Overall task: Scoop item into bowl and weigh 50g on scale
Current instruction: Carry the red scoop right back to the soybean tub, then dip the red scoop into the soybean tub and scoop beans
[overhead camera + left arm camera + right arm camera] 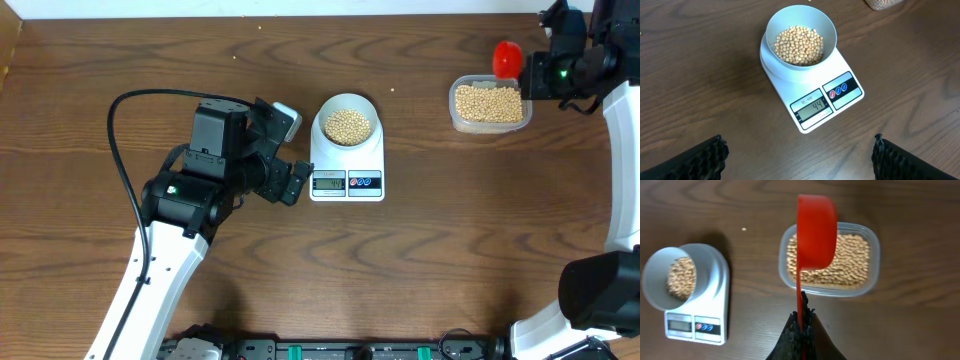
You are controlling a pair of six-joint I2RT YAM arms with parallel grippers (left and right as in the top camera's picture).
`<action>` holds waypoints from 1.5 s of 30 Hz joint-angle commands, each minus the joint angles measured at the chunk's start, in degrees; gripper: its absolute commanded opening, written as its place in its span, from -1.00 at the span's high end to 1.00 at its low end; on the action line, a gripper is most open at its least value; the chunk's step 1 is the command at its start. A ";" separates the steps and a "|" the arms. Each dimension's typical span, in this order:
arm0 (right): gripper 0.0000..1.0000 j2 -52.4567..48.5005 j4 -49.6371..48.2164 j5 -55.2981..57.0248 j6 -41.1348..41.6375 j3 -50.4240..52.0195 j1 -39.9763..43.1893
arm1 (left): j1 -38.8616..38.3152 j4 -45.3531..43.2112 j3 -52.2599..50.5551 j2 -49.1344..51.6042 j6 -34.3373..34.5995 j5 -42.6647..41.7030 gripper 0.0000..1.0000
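The pale bowl (347, 124) sits on the white scale (347, 184), partly filled with tan beans (800, 45); the scale's display (811, 107) reads 44. My left gripper (799, 155) hangs open just left of the scale, nothing between its fingers. At the far right my right gripper (803, 322) is shut on the thin handle of a red scoop (816, 230). The scoop's cup, turned on its side, hangs over the left part of a clear tub (871, 242) full of beans (489, 103). I cannot see inside the scoop.
The left arm's black cable (120, 160) loops over the table at the left. Bare wooden tabletop lies between the scale and the tub and along the front. A single stray bean (743, 229) lies between them.
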State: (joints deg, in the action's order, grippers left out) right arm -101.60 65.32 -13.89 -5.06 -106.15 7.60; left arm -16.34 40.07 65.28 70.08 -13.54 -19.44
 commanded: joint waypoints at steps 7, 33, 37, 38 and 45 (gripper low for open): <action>0.98 -4.50 2.03 2.99 1.38 -0.42 -0.57 | -0.13 -0.02 -0.17 0.02 -0.13 -0.68 -0.89; 0.98 -14.56 0.39 5.29 0.72 -0.11 -0.94 | -0.13 -0.02 -0.17 0.02 -0.13 -0.68 -0.89; 0.98 -15.47 -0.90 3.08 0.72 -0.11 -0.94 | -0.13 -0.02 -0.17 0.02 -0.13 -0.68 -0.89; 0.98 -15.69 -1.09 2.71 0.72 -0.11 -0.94 | -0.13 -0.02 -0.17 0.02 -0.13 -0.68 -0.89; 0.98 -18.14 -1.44 -1.95 0.68 -0.07 -0.94 | -0.13 -0.02 -0.17 0.02 -0.13 -0.68 -0.89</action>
State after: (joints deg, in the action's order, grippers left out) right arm -117.99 63.90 -12.45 -4.38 -106.13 6.98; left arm -16.34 40.07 65.28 70.08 -13.54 -19.44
